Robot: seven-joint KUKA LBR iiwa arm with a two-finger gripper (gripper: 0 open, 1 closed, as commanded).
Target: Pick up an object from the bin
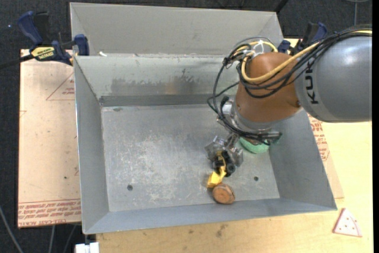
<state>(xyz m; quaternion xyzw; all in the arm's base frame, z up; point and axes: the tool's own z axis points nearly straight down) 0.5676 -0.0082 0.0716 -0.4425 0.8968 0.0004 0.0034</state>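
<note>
Your tool sits low over a yellow piece near the bin's front edge, right of centre. Whether the tool is open or closed cannot be told. Centre on the yellow piece, clear of the round brown thing just beside it.

Matt, scuffed grey metal bin

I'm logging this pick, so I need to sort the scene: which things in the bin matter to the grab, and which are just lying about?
Part of the job:
- gripper, low over the bin floor, near right
- small yellow thing at its tip, probably the target

Lying about:
- brown round thing, just in front of the yellow one, by the near wall
- green thing, partly hidden under the wrist
</note>
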